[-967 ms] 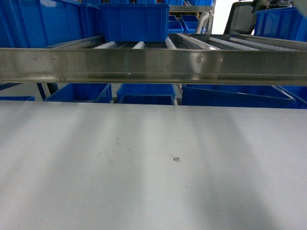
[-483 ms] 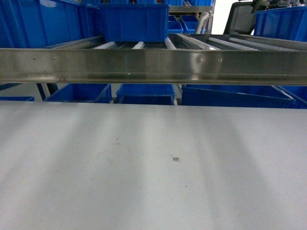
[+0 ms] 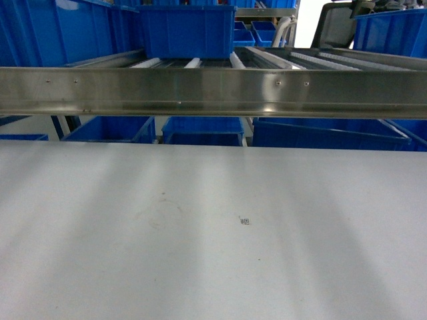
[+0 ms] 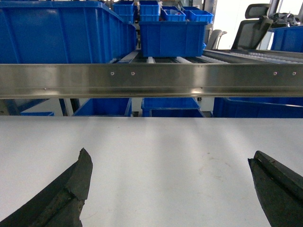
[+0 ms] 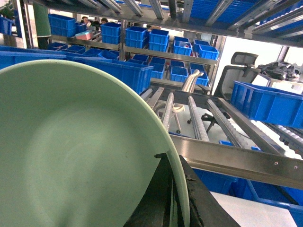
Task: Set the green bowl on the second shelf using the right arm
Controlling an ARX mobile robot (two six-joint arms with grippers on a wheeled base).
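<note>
The pale green bowl fills the left of the right wrist view, tilted with its hollow toward the camera. My right gripper is shut on its rim, one black finger inside and one outside the wall. Ahead of it and a little lower lies the second shelf, a steel front rail with roller rails running back. The head view shows that shelf across its top, but neither the bowl nor either gripper. My left gripper hangs open over the white table, holding nothing.
A blue crate stands on the shelf's rollers at centre left, and another large one at the left. More blue crates sit below the shelf behind the white table. An office chair is beyond, far right.
</note>
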